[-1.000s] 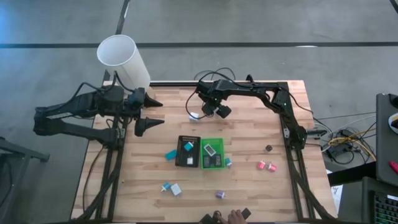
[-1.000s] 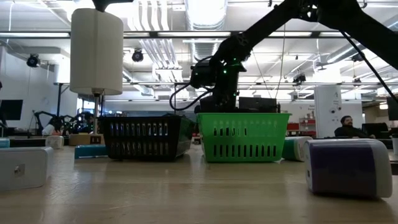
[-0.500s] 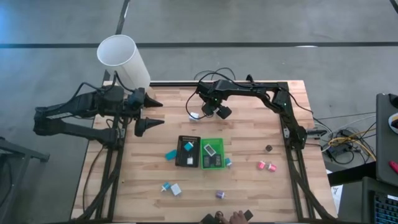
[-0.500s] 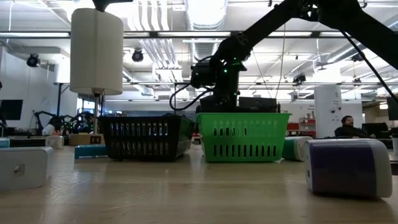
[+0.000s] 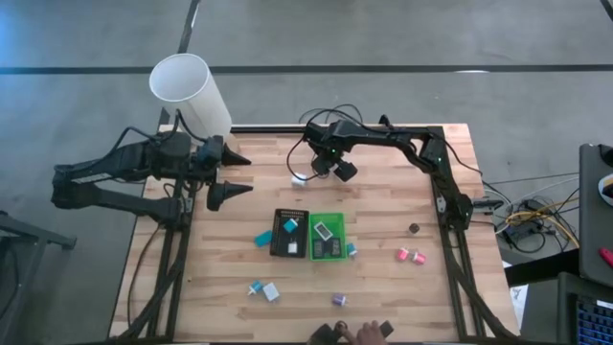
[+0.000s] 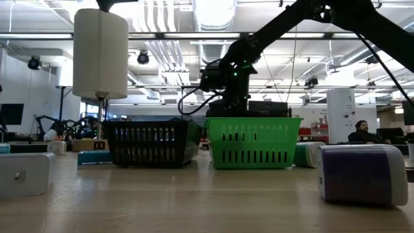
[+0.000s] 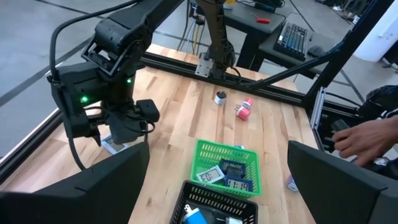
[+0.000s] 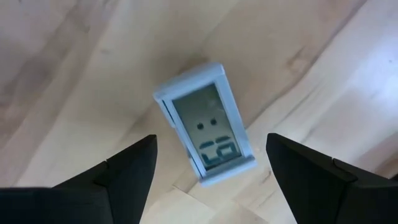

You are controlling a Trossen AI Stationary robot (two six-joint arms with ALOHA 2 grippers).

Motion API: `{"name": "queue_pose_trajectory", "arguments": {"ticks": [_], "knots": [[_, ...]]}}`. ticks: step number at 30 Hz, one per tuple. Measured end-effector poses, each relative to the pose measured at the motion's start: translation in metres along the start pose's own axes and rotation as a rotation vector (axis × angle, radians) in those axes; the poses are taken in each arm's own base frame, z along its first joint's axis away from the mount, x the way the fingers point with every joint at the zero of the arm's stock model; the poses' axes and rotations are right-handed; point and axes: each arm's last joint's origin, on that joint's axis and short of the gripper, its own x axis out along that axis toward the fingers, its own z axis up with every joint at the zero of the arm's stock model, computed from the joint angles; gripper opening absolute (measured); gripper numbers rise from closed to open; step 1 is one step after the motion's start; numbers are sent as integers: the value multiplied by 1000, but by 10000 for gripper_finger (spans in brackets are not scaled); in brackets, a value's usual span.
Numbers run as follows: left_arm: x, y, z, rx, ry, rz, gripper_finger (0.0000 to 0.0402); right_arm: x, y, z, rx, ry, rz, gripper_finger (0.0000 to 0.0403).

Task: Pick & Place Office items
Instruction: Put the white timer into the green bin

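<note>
A small white digital clock lies flat on the wood near the table's far side, display up; it also shows in the high view. My right gripper hovers over it, open, with one finger on either side and apart from it; it also shows in the high view. My left gripper waits open and empty at the far left. A black basket and a green basket stand mid-table with a few pieces inside. Teal, white, purple, pink and black pieces lie scattered on the table.
A tall white cylinder lamp stands at the far left corner. Pink pieces and a black piece lie to the right, a purple piece near the front. A person's hand is at the near edge.
My right gripper has shifted a little to the right, and more of the white clock now shows beside it in the high view.
</note>
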Motion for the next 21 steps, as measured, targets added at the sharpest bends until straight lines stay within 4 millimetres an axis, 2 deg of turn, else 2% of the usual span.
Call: {"name": "queue_pose_trajectory", "arguments": {"ticks": [9,21], "knots": [[0,0,0,0,1,-7,383,0,-5,-13,34,7,6,297],[0,0,0,-8,2,-7,383,1,0,-14,21,-21,73,285]]}}
